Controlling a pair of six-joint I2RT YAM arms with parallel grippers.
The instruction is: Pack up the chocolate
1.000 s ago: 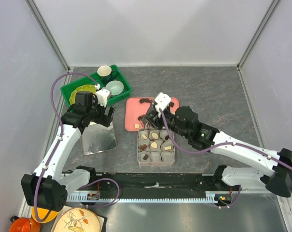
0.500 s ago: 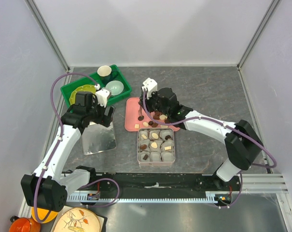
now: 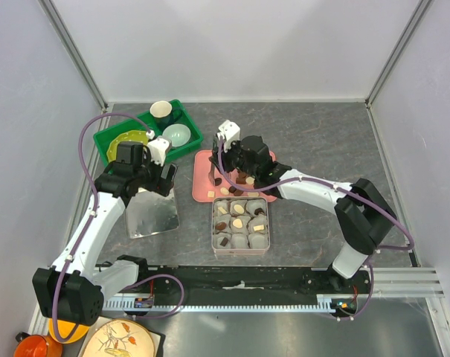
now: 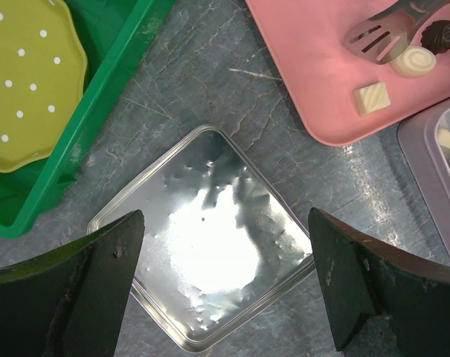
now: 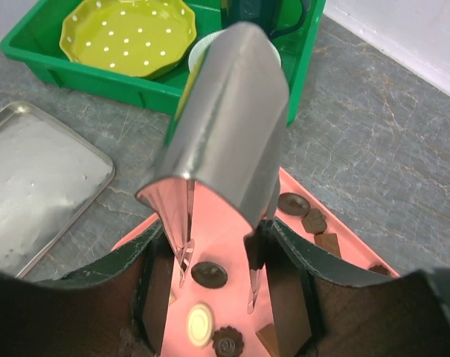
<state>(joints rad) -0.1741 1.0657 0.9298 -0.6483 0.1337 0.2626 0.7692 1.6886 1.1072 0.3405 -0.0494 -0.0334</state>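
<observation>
Chocolate pieces lie on a pink tray (image 3: pixel 204 167): a dark round one (image 5: pixel 209 274), a white round one (image 5: pixel 200 323) and a white square (image 4: pixel 372 97). Other pieces sit in grey paper cups inside a tin box (image 3: pixel 213 223). My right gripper (image 5: pixel 219 253) is shut on metal tongs (image 5: pixel 228 111), whose tips stand apart on either side of the dark round piece, low over the tray. The left gripper (image 4: pixel 225 223) hangs open and empty above the tin lid (image 4: pixel 210 253).
A green bin (image 3: pixel 105 141) at the back left holds a yellow dotted plate (image 4: pixel 24 74), a cup and a bowl. The lid (image 3: pixel 152 212) lies left of the box. Grey walls close the table on three sides.
My right arm has swung from above the tin box back to the pink tray, and the tongs' tips have spread apart. The left arm has not moved.
</observation>
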